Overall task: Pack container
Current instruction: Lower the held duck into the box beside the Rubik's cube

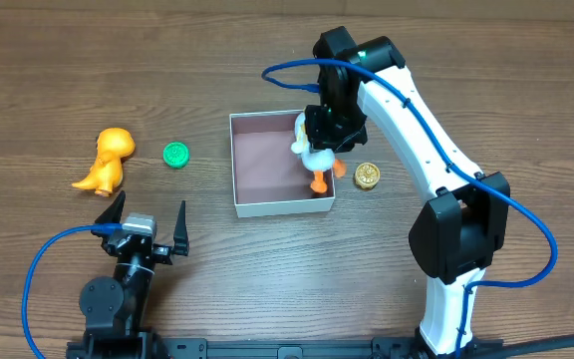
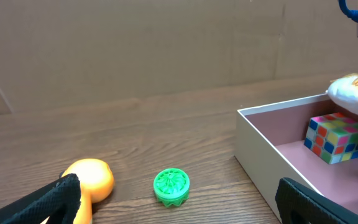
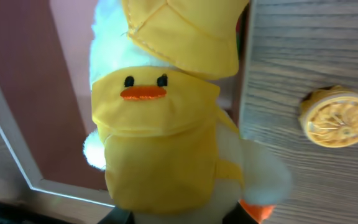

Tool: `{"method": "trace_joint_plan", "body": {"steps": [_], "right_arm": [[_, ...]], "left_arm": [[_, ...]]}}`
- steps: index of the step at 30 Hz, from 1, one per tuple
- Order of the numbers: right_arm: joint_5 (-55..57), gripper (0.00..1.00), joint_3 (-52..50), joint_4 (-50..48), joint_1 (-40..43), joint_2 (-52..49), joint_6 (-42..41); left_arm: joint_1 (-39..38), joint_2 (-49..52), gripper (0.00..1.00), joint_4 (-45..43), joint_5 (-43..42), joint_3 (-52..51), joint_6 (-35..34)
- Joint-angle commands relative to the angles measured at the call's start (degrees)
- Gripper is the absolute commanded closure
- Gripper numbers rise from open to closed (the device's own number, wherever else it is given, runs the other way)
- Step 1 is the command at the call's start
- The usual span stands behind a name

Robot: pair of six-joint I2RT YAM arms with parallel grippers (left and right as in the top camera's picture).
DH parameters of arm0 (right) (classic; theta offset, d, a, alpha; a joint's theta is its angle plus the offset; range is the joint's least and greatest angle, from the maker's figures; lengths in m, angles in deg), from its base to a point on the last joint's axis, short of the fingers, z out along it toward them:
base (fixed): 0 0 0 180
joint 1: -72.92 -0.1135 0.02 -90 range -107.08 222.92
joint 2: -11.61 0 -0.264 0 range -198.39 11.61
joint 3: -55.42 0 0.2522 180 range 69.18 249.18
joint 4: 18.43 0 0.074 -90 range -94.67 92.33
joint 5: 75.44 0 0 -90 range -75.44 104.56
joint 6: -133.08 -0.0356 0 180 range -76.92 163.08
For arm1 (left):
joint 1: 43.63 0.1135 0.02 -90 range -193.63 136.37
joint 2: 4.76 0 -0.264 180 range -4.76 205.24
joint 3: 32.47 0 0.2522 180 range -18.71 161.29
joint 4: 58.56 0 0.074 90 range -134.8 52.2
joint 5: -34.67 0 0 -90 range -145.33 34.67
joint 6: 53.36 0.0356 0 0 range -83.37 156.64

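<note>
Over the right side of the box (image 1: 235, 170), which sits mid-table, the right gripper (image 1: 333, 128) is pinched narrowly on a plush duck (image 1: 314, 156), whose orange feet dangle by the box's right wall. A coloured cube (image 2: 337, 137) lies inside the box. Near the table's front left, the left gripper (image 1: 146, 221) stands wide open and holds nothing, apart from the orange dinosaur (image 1: 108, 160) and green disc (image 1: 175, 155). A yellow disc (image 1: 367, 177) lies just right of the box.
</note>
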Motion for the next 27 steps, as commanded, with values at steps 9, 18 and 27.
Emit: {"method": "trace_joint_plan", "body": {"steps": [9,18,27], "right_arm": [[2.60,0.75,9.44,3.65,-0.17,0.52,-0.24],[2.60,0.75,9.16,3.87,-4.42,0.52,-1.57],[3.74,0.72,6.64,0.96,-8.74,0.52,-1.77]], "left_arm": [[0.44,-0.52,0.00,-0.02,0.17,-0.20,0.50],[0.44,-0.52,0.00,-0.02,0.17,-0.20,0.50],[0.44,-0.52,0.00,-0.02,0.17,-0.20,0.50]]}}
